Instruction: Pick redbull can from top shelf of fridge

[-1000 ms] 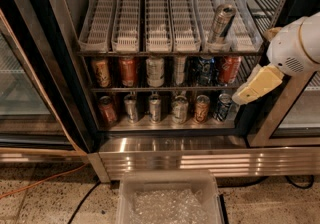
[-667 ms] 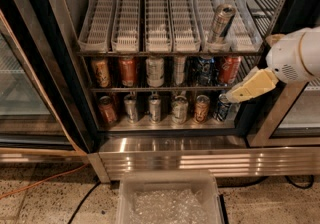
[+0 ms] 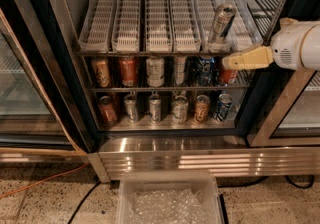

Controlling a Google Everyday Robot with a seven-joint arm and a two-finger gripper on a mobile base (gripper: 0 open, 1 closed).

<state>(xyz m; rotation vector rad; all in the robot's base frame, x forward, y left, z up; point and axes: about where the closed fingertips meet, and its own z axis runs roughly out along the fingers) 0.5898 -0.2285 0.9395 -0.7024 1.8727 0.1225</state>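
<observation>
The redbull can (image 3: 220,26), tall, slim and silver with dark patches, stands tilted at the front of a right-hand lane of the top shelf (image 3: 160,43), a row of whitish ribbed glide lanes in the open fridge (image 3: 60,68). My gripper (image 3: 231,62), on a white arm with yellowish fingers (image 3: 247,58), reaches in from the right. Its tip is just below and slightly right of the can's base, level with the shelf's front lip. It holds nothing that I can see.
Two lower shelves hold rows of shorter soda cans (image 3: 155,70), orange, red, silver and blue. A clear plastic bin (image 3: 170,200) of ice-like material sits on the floor in front of the ribbed steel base panel (image 3: 200,160). An orange cable (image 3: 40,180) lies left.
My arm has moved mostly level and turned: in view, the gripper went from the lowest can row to just under the top shelf's front lip, near the redbull can.
</observation>
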